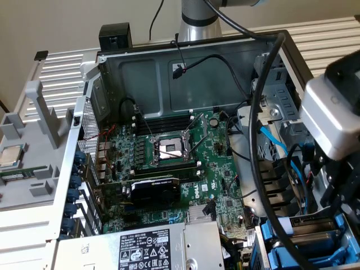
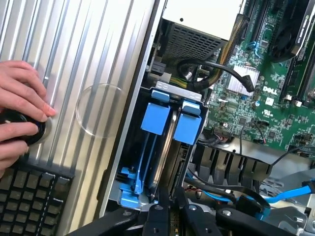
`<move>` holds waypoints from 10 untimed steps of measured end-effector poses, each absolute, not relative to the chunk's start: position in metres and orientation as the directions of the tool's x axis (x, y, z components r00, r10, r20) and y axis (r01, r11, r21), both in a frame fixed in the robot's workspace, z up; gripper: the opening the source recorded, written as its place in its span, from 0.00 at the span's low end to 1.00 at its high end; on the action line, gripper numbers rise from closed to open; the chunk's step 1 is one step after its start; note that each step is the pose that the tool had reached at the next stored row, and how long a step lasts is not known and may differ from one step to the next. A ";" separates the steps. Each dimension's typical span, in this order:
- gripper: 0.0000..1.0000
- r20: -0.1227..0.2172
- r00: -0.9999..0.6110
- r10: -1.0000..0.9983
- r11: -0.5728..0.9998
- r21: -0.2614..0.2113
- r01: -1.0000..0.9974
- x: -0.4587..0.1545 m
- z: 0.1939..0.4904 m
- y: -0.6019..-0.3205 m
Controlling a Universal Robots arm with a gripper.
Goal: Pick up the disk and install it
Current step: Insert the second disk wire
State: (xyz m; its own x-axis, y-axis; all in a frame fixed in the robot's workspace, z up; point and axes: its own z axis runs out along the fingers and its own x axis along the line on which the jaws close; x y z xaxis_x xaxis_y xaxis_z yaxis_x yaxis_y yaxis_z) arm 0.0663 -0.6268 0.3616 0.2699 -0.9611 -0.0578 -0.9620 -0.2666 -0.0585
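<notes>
The disk (image 2: 165, 156) stands on edge in the drive bay (image 1: 308, 243) at the case's corner, in the exterior view's lower right. I see its thin silver side running away from my fingers, with blue carrier rails beside it and a blue front tab (image 2: 155, 118) at its far end. A second blue-fronted carrier (image 2: 188, 127) sits right next to it. My gripper (image 2: 172, 210) is directly over the bay, its black fingers (image 2: 156, 219) nearly together on the disk's near edge. In the exterior view the gripper (image 1: 336, 197) hangs below its white wrist housing.
A person's hand (image 2: 19, 110) rests on a black knob beside a keyboard (image 2: 29, 199) on the ribbed metal table. Inside the case lie the motherboard (image 1: 169, 149), a graphics card (image 1: 154, 188), the grey power supply (image 1: 152, 247), black cables and a blue data cable (image 2: 290, 192).
</notes>
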 end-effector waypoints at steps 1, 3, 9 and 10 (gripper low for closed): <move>0.17 -0.050 0.270 -0.962 -0.267 -0.055 -0.962 0.066 0.362 -0.625; 0.17 -0.035 0.270 -0.962 -0.268 -0.049 -0.962 0.066 0.362 -0.621; 0.17 -0.020 0.269 -0.963 -0.268 -0.019 -0.963 0.066 0.362 -0.617; 0.17 -0.019 0.269 -0.963 -0.268 -0.013 -0.963 0.066 0.362 -0.617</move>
